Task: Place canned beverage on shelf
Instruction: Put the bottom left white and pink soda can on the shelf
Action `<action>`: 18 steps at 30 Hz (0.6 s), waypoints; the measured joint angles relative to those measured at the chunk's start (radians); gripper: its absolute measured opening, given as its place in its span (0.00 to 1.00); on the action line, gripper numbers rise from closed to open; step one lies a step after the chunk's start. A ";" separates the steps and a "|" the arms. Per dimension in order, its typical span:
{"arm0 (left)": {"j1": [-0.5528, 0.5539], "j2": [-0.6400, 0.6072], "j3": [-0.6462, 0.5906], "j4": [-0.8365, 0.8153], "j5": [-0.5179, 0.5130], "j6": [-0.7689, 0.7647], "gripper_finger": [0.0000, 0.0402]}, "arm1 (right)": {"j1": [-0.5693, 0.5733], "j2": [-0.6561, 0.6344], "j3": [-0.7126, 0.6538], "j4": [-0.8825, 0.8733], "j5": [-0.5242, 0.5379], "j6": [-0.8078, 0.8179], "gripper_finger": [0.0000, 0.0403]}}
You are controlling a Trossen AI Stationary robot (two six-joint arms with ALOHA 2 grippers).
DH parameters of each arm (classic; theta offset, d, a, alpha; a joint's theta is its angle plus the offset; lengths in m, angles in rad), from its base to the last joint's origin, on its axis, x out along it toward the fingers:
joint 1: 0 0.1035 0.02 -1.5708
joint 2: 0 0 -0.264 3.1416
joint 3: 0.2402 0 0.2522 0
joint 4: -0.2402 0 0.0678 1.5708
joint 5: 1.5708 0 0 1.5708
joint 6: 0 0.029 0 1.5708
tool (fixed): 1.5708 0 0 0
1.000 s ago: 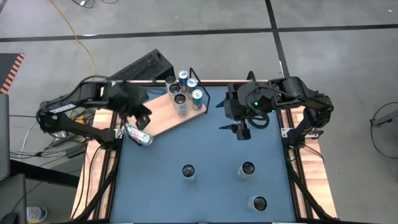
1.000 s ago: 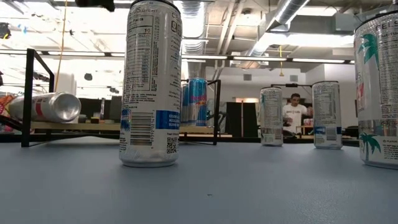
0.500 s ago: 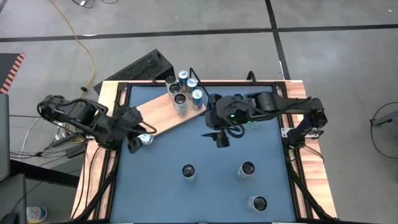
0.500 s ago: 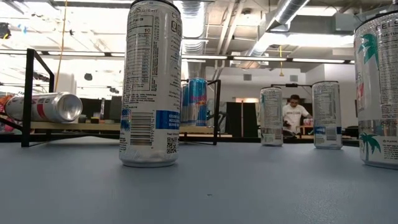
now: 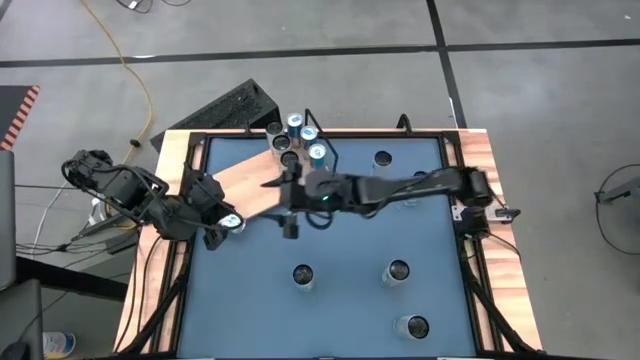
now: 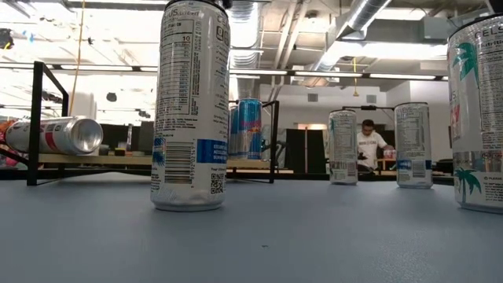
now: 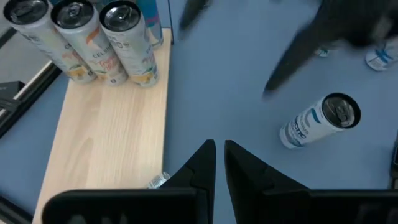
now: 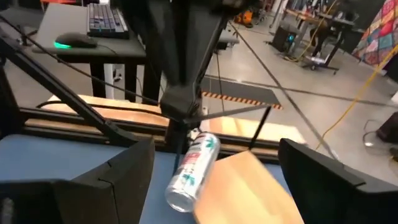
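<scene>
Since a second ago, the right gripper (image 5: 287, 205) has been swung across to the shelf (image 5: 250, 185), fingers wide and empty. The fallen can (image 5: 231, 222) lies at the shelf's end beside the left gripper (image 7: 216, 163), nearly closed and empty. It should be grasped mid-body and stood upright.

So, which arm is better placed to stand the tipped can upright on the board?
Probably right: its open end effector faces the can; the left end effector is shut beside it.

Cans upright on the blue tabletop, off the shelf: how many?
5: two far cans by the back edge, centre-left can, centre-right can, front can. The right arm may hide more.
</scene>
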State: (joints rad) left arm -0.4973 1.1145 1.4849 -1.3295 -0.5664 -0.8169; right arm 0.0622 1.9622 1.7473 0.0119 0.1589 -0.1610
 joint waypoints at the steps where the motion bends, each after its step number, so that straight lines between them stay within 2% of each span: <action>1: -0.001 0.000 0.000 -0.001 -0.003 0.000 0.05 | -0.002 0.030 0.000 0.023 0.000 0.008 0.83; 6: -0.001 0.000 0.000 -0.006 -0.024 0.008 0.05 | -0.005 0.180 0.007 0.167 0.018 0.015 0.83; 9: -0.001 0.000 0.000 -0.006 -0.047 0.008 0.05 | -0.005 0.254 0.065 0.188 0.027 0.014 0.83; 14: -0.001 0.000 0.000 -0.006 -0.087 0.008 0.05 | -0.007 0.390 0.230 0.171 0.026 0.025 0.83; 18: -0.001 0.000 0.000 -0.006 -0.097 0.008 0.05 | -0.008 0.506 0.403 0.089 0.026 0.055 0.83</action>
State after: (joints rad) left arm -0.4984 1.1145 1.4849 -1.3357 -0.6637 -0.8089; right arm 0.0544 2.4683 2.1505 0.1012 0.1852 -0.1061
